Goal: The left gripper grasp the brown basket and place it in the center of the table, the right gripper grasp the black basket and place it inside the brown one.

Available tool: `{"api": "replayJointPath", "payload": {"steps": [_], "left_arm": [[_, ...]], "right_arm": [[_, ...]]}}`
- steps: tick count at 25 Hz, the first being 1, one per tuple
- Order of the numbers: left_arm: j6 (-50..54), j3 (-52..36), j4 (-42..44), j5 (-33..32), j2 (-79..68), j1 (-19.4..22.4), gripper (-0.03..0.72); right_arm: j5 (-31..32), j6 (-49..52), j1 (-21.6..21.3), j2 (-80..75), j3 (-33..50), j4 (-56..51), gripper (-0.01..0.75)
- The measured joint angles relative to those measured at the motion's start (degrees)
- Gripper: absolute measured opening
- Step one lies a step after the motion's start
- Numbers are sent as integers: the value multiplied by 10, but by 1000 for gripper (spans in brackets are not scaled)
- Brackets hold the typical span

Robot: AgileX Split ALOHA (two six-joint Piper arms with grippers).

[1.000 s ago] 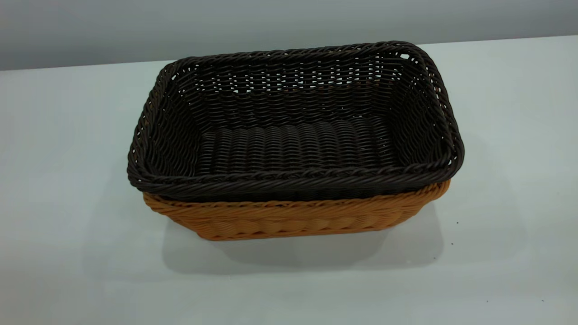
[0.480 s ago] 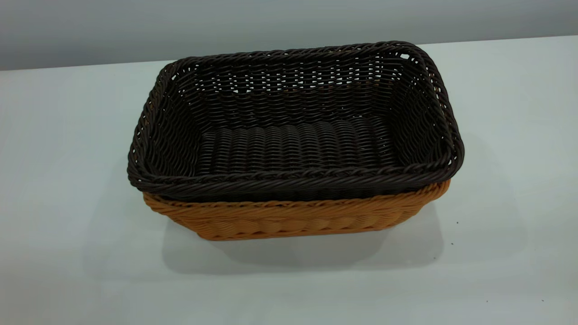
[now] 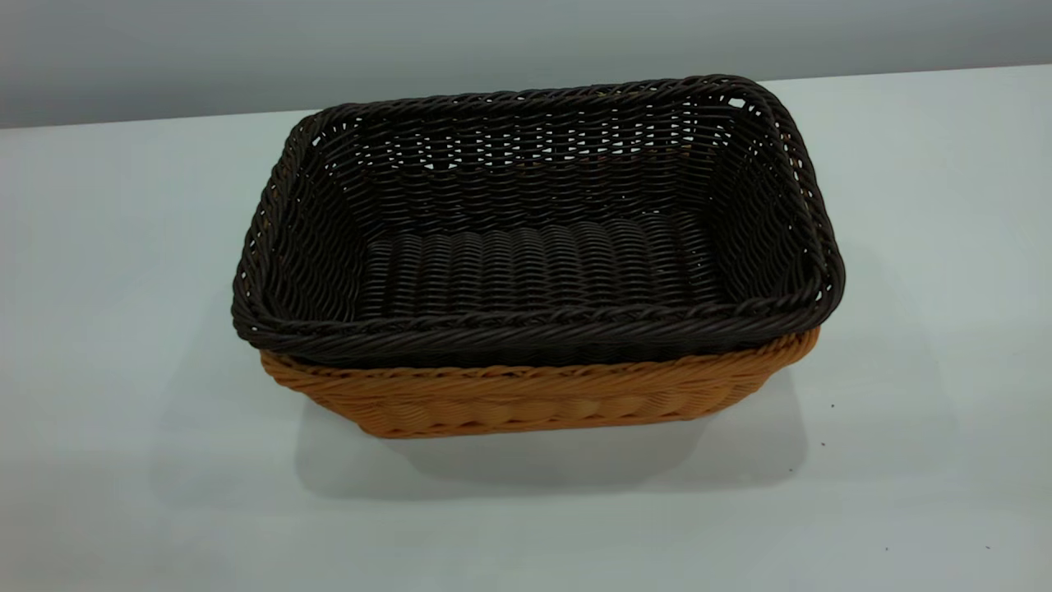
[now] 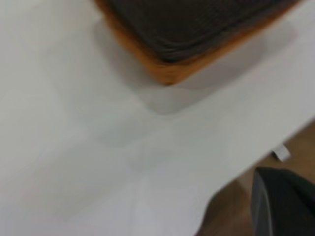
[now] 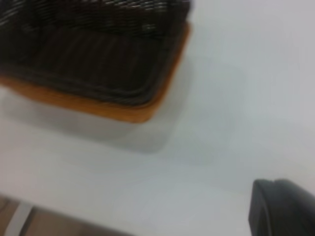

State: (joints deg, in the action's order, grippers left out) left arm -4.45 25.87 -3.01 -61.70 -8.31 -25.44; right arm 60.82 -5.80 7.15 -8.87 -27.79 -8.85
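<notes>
From the outside camera, the black basket (image 3: 538, 247) sits nested inside the brown basket (image 3: 534, 399), upright, its dark braided rim riding just above the orange one and overhanging it along the near side; only the near wall and the right corner of the brown basket show beneath it; the pair stands about the middle of the white surface (image 3: 123, 460), casting a soft shadow toward the front; neither arm shows in this view, and a plain grey wall (image 3: 246, 49) runs behind the far edge.

From the left wrist camera, one corner of the nested pair is in sight, the black basket (image 4: 197, 24) filling the brown basket (image 4: 167, 73), whose orange wall edges it; the pale surface (image 4: 98, 147) spreads out from that corner to its own edge, beyond which a brownish floor (image 4: 295, 147) shows; a dark shape sits in the corner of the view, blurred; these are the left gripper's closed fingers.

From the right wrist camera, another corner of the pair appears, the black basket (image 5: 93, 49) seated within the brown basket (image 5: 118, 110), resting on the surface (image 5: 221, 123); a dark blurred shape shows in the corner here too; these are the right gripper's fingers, closed as well.
</notes>
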Motion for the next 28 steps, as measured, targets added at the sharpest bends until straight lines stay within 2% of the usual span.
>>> {"api": "replayJointPath", "payload": {"steps": [7, 11, 14, 17, 24, 28], "left_arm": [[0, 0, 1, 0, 0, 197, -1], [0, 0, 1, 0, 0, 276, -1], [0, 0, 1, 0, 0, 294, -1], [0, 0, 1, 0, 6, 293, -1], [0, 0, 1, -2, 53, 293, -1], [0, 0, 2, -3, 82, 293, -1]], "right_arm": [[0, 0, -122, 0, 0, 0, 6], [0, 0, -160, 0, 0, 0, 6], [0, 0, -161, 16, 0, 0, 6], [0, 0, -170, 43, 0, -1, 6], [0, 0, -221, 85, 0, -1, 6], [4, 0, -220, 89, -1, 0, 6]]}}
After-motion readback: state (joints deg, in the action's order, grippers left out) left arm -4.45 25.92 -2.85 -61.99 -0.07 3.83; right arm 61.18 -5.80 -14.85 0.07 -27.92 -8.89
